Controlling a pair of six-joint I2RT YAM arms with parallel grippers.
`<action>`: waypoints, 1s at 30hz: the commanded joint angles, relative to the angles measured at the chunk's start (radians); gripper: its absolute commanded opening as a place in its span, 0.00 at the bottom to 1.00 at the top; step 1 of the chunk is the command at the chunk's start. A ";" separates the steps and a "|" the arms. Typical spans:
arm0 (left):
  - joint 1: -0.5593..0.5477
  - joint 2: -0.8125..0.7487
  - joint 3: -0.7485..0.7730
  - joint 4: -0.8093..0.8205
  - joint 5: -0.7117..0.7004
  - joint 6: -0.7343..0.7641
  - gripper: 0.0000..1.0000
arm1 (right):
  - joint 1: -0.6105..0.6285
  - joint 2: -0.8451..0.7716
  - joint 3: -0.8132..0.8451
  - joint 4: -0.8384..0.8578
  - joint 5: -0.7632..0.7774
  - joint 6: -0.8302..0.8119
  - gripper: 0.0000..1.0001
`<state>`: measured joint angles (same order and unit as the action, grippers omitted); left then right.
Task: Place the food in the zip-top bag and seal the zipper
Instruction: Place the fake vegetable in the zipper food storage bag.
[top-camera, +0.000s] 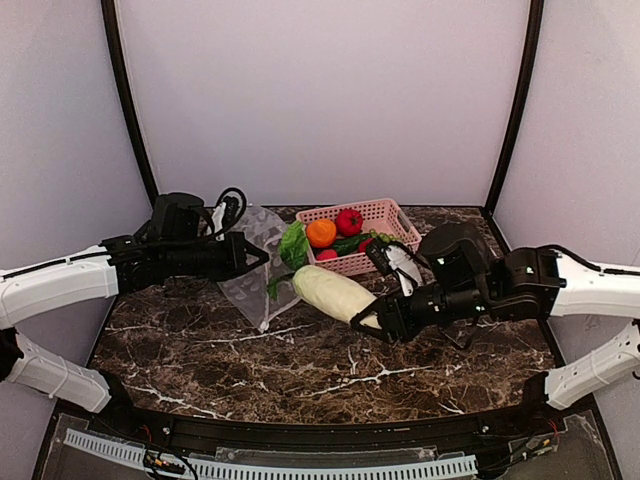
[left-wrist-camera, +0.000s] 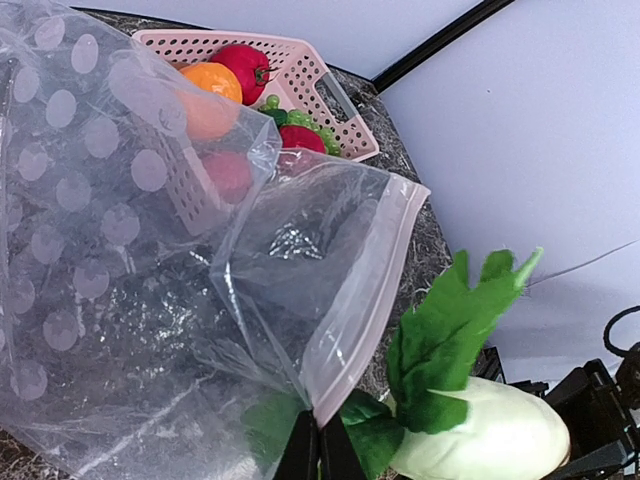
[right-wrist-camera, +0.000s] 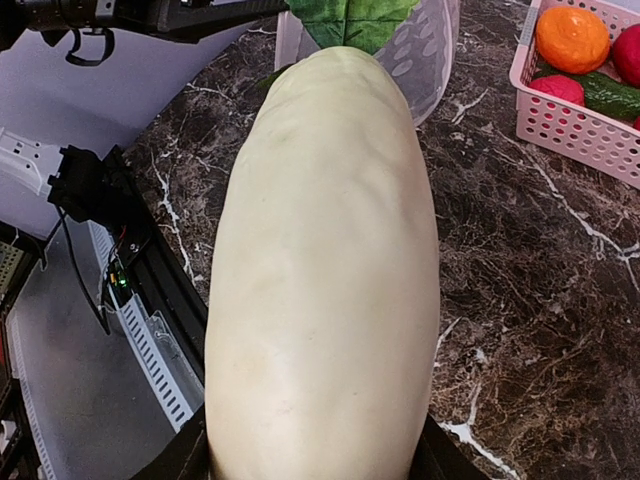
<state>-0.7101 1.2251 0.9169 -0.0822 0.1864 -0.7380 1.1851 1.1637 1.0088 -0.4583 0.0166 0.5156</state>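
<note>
Zip-top bag (left-wrist-camera: 100, 250) edge is pinched by left end effector (left-wrist-camera: 321, 447); right end effector (top-camera: 371, 322) grips white vegetable (top-camera: 330, 292) nearby.

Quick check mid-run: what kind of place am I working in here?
Probably a robot test booth, not a real kitchen: plain pale walls framed by black posts, a marble-patterned tabletop, and toy produce in a pink basket.

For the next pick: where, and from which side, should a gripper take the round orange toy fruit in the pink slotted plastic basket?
I would grip the round orange toy fruit across its middle, coming from straight above: the pink slotted plastic basket and the red toy tomato crowd its sides; only the top is open.
</note>
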 joint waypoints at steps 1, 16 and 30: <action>0.004 -0.001 0.005 0.009 0.024 0.008 0.01 | 0.011 0.066 0.027 0.026 0.035 0.012 0.34; 0.003 -0.028 -0.006 -0.004 0.080 0.030 0.01 | -0.015 0.305 0.237 -0.001 0.075 0.047 0.33; -0.026 -0.033 -0.003 0.025 0.123 0.003 0.01 | -0.097 0.506 0.445 -0.013 0.069 0.012 0.32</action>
<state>-0.7185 1.2156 0.9169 -0.0780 0.2825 -0.7265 1.1137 1.6291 1.4040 -0.4805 0.0807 0.5499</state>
